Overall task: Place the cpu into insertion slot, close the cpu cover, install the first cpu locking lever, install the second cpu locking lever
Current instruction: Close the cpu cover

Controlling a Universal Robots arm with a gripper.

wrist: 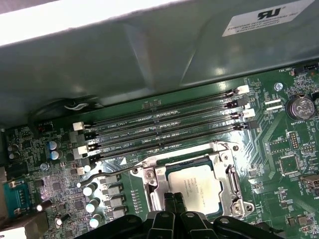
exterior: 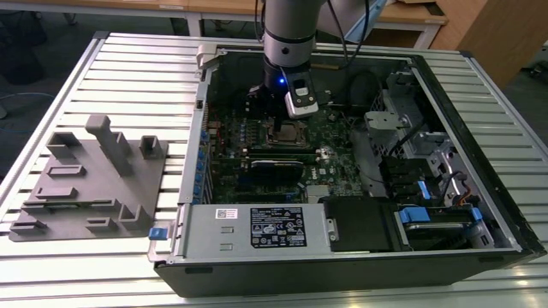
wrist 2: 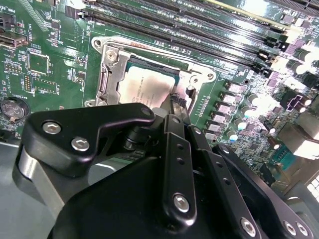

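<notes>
Tool, fingers pressing together, hovering at 9 o'clock edge (exterior view) of thin silvery square cover lying closed over grey-brown square cpu.

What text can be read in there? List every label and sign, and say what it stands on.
On the power supply, the white label: print too small to read.
On the case wall, the white sticker: not legible.
On the cpu: faint print, unreadable.
On the motherboard: white lettering, too small to read.
</notes>
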